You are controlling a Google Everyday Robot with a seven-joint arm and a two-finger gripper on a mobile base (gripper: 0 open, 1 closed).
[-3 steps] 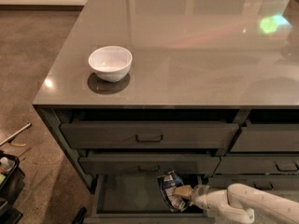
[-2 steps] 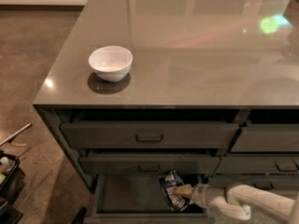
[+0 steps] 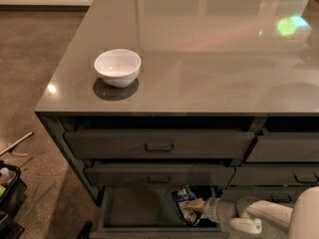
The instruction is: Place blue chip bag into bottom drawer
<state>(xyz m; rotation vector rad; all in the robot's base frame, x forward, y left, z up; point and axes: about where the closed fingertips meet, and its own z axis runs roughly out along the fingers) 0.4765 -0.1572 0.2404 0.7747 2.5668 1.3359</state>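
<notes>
The blue chip bag point(image 3: 185, 205), dark blue with white patches, lies crumpled inside the open bottom drawer point(image 3: 134, 208), toward its right side. My gripper point(image 3: 198, 204) reaches into the drawer from the right, with its tan tip right at the bag's right edge. The white forearm point(image 3: 259, 213) extends out to the lower right. The drawer's flat dark floor shows to the left of the bag. The bag's lower part is in plain view.
A white bowl point(image 3: 117, 66) stands on the grey countertop point(image 3: 209, 59) at the left. Two shut handled drawers point(image 3: 159, 146) sit above the open one. A narrower drawer column point(image 3: 284, 151) is to the right. Clutter point(image 3: 7, 183) lies on the floor at lower left.
The arm has shifted slightly and its white upper part now fills more of the lower right corner. The bag has moved slightly down and to the right in the drawer.
</notes>
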